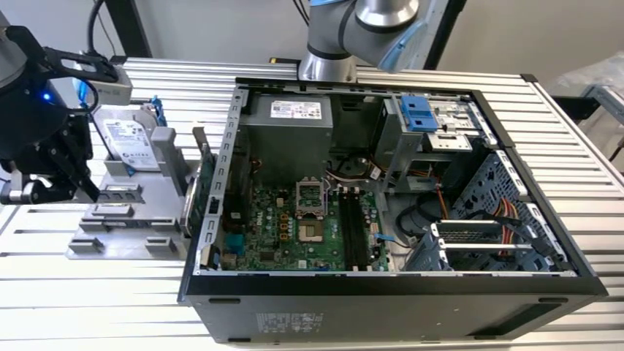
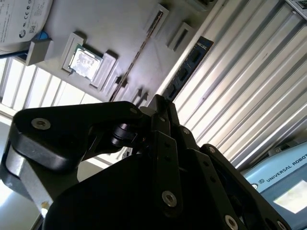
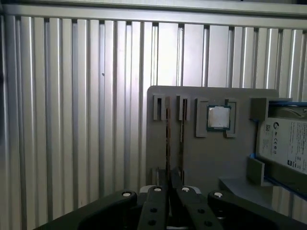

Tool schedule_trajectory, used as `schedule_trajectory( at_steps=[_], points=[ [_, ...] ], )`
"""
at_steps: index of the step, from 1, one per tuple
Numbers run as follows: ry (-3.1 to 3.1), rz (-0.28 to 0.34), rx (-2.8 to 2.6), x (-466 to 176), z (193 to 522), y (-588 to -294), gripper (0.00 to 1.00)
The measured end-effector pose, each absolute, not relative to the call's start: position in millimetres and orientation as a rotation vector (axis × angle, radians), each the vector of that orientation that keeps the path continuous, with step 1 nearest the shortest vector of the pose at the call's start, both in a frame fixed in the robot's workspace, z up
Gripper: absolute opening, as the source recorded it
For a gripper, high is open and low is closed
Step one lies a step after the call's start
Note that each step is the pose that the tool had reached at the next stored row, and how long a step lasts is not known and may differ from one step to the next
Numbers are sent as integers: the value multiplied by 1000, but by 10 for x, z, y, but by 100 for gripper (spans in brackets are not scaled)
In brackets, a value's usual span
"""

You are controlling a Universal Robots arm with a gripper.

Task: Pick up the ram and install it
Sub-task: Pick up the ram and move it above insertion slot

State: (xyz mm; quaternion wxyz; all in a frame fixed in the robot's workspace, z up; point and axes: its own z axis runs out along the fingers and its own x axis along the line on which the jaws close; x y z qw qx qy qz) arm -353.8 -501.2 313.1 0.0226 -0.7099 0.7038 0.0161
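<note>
Ram (image 3: 168, 129) stands on edge in a slot of the gray holder (image 3: 206, 158), its long axis aimed straight at the gripper (image 3: 171, 176), whose jaws sit nearly together on another ram stick; in the exterior view that holder lies about four o'clock from it.

Two ram sticks (image 3: 168, 134) (edge-on), one processor chip (image 3: 218, 117) — one hard drive (image 3: 288, 143)
</note>
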Motion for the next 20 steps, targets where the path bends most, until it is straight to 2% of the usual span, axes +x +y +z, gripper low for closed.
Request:
schedule_trajectory(
  at_steps=[20],
  points=[
    [2180,50,-2199,-3538,3422,-5011,0]
  ],
)
